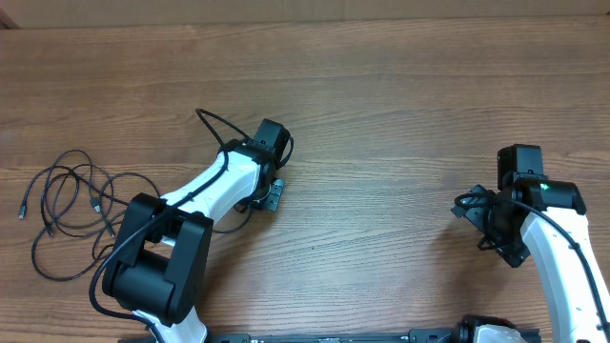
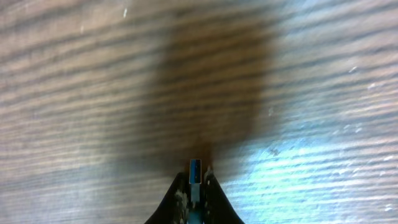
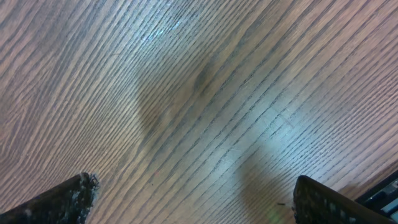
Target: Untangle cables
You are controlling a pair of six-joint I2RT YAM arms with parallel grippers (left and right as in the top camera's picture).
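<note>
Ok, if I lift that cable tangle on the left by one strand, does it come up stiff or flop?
Probably floppy: the cables lie in thin, loose, overlapping loops on the table, so a lifted strand would likely sag and drag its neighbours. They look light, so a push may just bunch them. The small plug ends could snag at crossings.

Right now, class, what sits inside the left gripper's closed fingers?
A small blue-tipped plug pokes out of the left gripper. Its cord cannot be seen in the left wrist view; the fingers cover it.

overhead: straight down, far, whole table [image 1: 381, 76] | wrist views: close, angled down at wood | shared: table
</note>
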